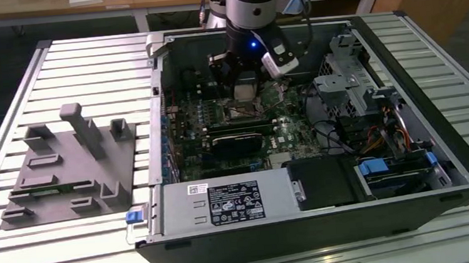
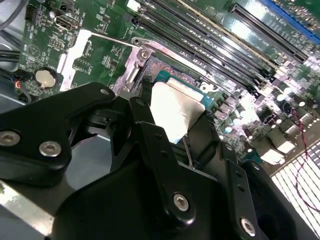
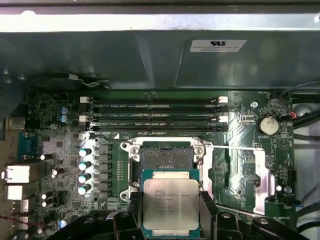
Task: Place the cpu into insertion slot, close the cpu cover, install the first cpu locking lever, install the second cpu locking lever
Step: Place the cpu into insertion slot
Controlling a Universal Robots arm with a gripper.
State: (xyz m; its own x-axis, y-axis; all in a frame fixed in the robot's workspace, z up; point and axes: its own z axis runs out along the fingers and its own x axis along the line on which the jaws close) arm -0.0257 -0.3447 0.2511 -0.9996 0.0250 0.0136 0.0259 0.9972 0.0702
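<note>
My gripper [image 3: 170, 212] is shut on the cpu [image 3: 170, 204], a flat square chip with a dull silver top, with black fingers [image 3: 208, 210] on two opposite edges. The cpu hangs tilted just beside and above the insertion slot [image 3: 166, 157], a dark square socket with a silver rim on the green board. In the second wrist view the cpu [image 2: 175, 112] covers part of the insertion slot [image 2: 165, 67]. The cpu cover [image 2: 70, 57], a thin silver frame, lies flipped open beside the slot; in the first wrist view the cpu cover [image 3: 261, 185] is there too. In the exterior view the gripper [image 1: 247, 98] is inside the computer case, over the insertion slot [image 1: 244, 112].
Long black memory slots [image 3: 155, 115] run just past the socket. A coin battery [image 3: 268, 125] and a row of capacitors [image 3: 85, 170] flank it. The case holds a power supply [image 1: 223, 204] and a drive cage [image 1: 349, 91]. A grey fixture [image 1: 70, 169] stands on the slatted table.
</note>
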